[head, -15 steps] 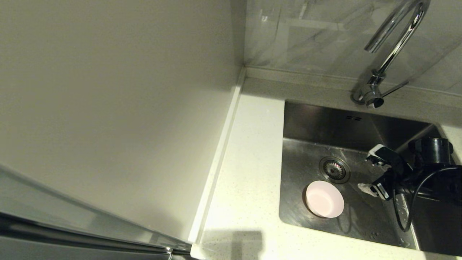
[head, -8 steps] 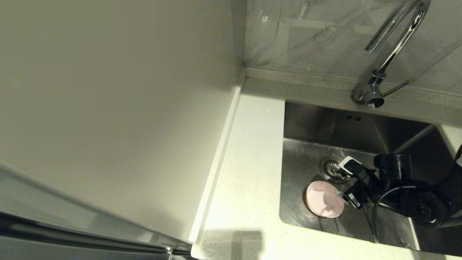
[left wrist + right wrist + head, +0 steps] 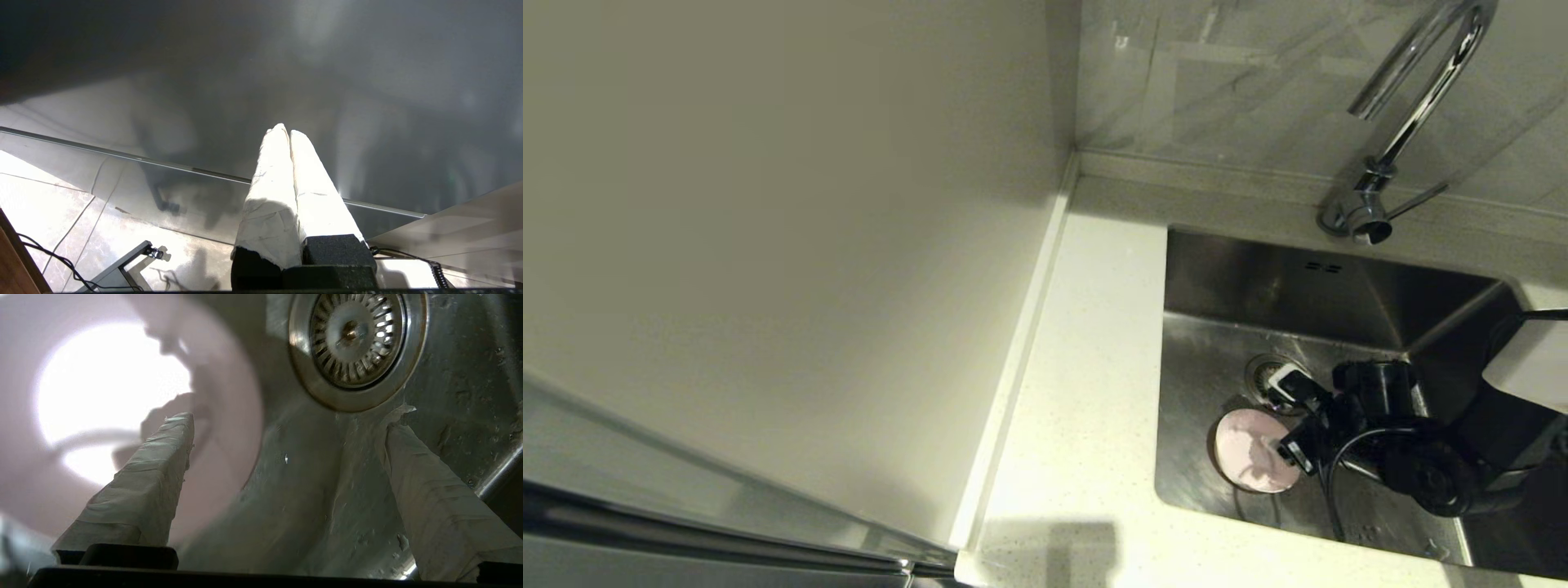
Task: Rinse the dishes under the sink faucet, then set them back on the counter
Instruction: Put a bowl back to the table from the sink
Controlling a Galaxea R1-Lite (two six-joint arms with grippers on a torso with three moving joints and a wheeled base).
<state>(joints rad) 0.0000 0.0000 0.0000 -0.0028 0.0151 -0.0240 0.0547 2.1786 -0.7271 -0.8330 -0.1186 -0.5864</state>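
Observation:
A pale pink dish (image 3: 1243,459) sits upright on the floor of the sink (image 3: 1258,278), just in front of the drain (image 3: 1260,373). My right gripper (image 3: 1286,418) is low in the basin at the dish's right rim and stands open. In the right wrist view the right gripper (image 3: 286,422) straddles that rim: one taped finger (image 3: 151,490) is over the inside of the pink dish (image 3: 102,396), the other is outside it near the drain (image 3: 355,343). Nothing is gripped. The sink faucet (image 3: 1413,106) rises behind the basin. My left gripper (image 3: 284,130) is shut and empty, away from the sink.
The counter (image 3: 1086,392) runs along the sink's left side and front edge, bounded on the left by a plain cream wall panel (image 3: 768,245). The faucet's side lever (image 3: 1417,200) sticks out to the right. Below the left gripper lie a tiled floor and a cable (image 3: 53,253).
My right gripper has moved left across the basin and down to the pink dish's rim, staying open. The dish has not moved.

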